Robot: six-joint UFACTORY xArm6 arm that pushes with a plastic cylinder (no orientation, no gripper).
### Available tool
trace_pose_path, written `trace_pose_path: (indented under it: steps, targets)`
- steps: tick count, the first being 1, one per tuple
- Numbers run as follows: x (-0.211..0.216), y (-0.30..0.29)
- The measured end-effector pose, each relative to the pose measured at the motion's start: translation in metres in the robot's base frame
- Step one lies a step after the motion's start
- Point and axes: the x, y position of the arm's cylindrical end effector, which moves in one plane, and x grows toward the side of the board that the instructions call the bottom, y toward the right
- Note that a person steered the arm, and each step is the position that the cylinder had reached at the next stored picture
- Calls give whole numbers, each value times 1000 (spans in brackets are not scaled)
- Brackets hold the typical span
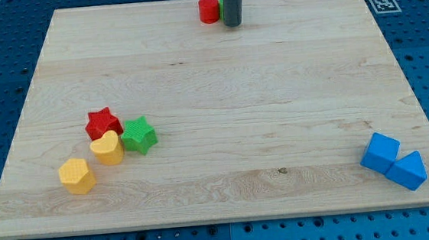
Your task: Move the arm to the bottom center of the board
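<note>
The wooden tabletop [220,96] sits on blue pegboard. I carry no gripper; my tip [232,24] rests at top centre, beside the red cylinder [208,10]. The whole crossing downward remains.

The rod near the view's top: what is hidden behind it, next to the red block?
A thin green sliver shows between the red cylinder and my tip. It is probably another block, but the rod covers nearly all of it, so its shape cannot be told.
</note>
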Motion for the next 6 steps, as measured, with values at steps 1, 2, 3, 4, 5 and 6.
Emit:
trace_pose_path:
  steps: [1,2,3,4,5,6]
  targets:
    - [34,0]
    - [85,0]
    - [159,0]
    - [252,1]
    - [326,-6]
    - [350,-23]
